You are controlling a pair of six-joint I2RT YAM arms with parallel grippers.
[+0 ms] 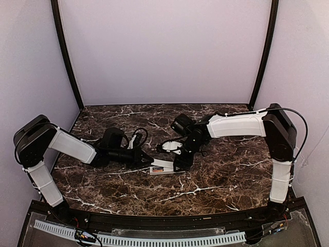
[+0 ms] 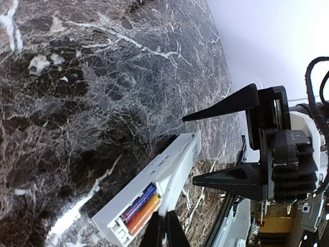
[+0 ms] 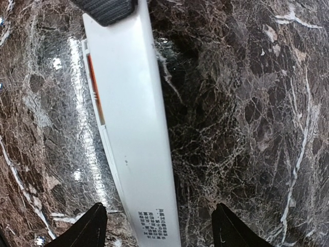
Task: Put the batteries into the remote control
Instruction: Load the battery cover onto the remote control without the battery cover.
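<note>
Right gripper (image 3: 159,226) has its jaws wide apart, straddling the remote control (image 3: 133,128). Left gripper (image 2: 163,229) fingertips are nearly together at the remote's edge, by the bay. My left wrist cam shows both batteries (image 2: 141,206) seated, one purple and one orange. The right wrist cam gives only an orange sliver. Remote lies mid-table (image 1: 221,180).

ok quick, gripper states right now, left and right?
Left gripper: shut, fingers together at the battery end of the remote control, its edge seen between them.
Right gripper: open, straddling the remote control, not gripping it.
</note>
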